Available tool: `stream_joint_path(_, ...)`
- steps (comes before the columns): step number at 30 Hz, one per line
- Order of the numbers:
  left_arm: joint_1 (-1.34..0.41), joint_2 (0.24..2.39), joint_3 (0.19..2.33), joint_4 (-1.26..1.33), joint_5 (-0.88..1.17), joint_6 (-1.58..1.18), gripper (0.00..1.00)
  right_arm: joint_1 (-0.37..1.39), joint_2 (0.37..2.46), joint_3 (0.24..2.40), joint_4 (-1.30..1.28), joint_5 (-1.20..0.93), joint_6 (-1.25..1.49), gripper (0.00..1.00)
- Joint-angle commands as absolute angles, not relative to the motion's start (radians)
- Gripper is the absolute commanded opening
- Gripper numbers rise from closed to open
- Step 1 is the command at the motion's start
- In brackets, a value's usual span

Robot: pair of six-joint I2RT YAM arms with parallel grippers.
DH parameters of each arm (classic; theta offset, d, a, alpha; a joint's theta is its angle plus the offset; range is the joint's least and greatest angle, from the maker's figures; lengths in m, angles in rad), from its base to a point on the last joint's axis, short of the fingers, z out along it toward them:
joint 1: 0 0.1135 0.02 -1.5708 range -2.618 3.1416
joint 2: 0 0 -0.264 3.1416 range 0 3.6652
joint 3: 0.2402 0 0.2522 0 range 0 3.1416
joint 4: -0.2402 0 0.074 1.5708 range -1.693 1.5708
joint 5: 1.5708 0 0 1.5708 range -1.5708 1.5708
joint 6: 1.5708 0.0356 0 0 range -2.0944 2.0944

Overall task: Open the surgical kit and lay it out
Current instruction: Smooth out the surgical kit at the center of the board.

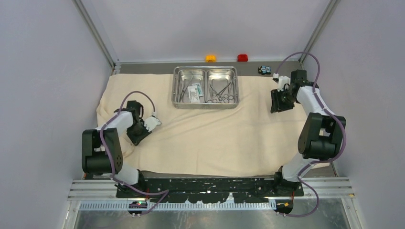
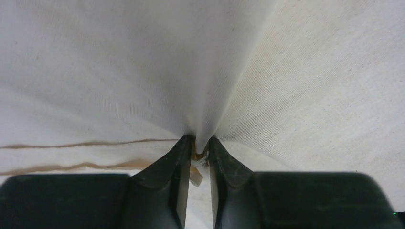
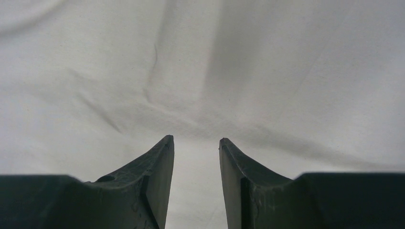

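Note:
The big beige cloth (image 1: 215,138) of the surgical kit lies spread over the table. On its far middle stands the two-compartment steel tray (image 1: 174,88), with white and teal packets (image 1: 194,91) in the left half and ring-handled clamps (image 1: 222,93) in the right half. My left gripper (image 1: 138,133) is down on the cloth's left part. In the left wrist view it (image 2: 200,140) is shut on a pinched-up fold of the cloth (image 2: 215,71), with a hem showing between the jaws. My right gripper (image 1: 278,102) hangs over the cloth's right part and stands open (image 3: 196,139) over bare cloth (image 3: 200,71).
An orange block (image 1: 210,58) and a red block (image 1: 242,57) sit at the back wall. A small black-and-blue gadget (image 1: 264,70) lies at the back right, off the cloth. Grey walls close in both sides.

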State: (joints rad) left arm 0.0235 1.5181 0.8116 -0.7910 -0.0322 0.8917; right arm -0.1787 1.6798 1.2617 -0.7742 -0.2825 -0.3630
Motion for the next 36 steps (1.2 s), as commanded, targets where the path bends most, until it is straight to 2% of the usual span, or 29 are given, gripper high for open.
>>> stream_joint_path(1, 0.14, 1.505, 0.783, -0.828, -0.091, 0.965, 0.18, -0.177, 1.632, 1.276, -0.776, -0.281, -0.376, 0.45)
stream_joint_path(5, 0.221, 1.473, 0.77, -0.842, -0.086, 1.009, 0.14, -0.178, 1.636, 1.301, -0.793, -0.282, -0.375, 0.45)
stream_joint_path(16, 0.383, 1.358, 0.726, -0.863, -0.079, 1.087, 0.12, -0.177, 1.643, 1.328, -0.818, -0.257, -0.386, 0.43)
stream_joint_path(23, 0.582, 1.362, 0.767, -0.807, -0.125, 1.185, 0.03, -0.177, 1.646, 1.335, -0.831, -0.253, -0.389, 0.42)
stream_joint_path(27, 0.699, 1.394, 0.795, -0.754, -0.166, 1.252, 0.03, -0.178, 1.651, 1.342, -0.841, -0.25, -0.393, 0.42)
stream_joint_path(30, 0.789, 1.419, 0.834, -0.731, -0.182, 1.277, 0.09, -0.178, 1.656, 1.337, -0.851, -0.233, -0.408, 0.43)
stream_joint_path(33, 0.836, 1.423, 0.883, -0.727, -0.179, 1.267, 0.21, -0.178, 1.649, 1.308, -0.853, -0.198, -0.436, 0.44)
stream_joint_path(36, 0.843, 1.397, 0.933, -0.782, -0.116, 1.245, 0.4, -0.178, 1.625, 1.277, -0.865, -0.174, -0.474, 0.46)
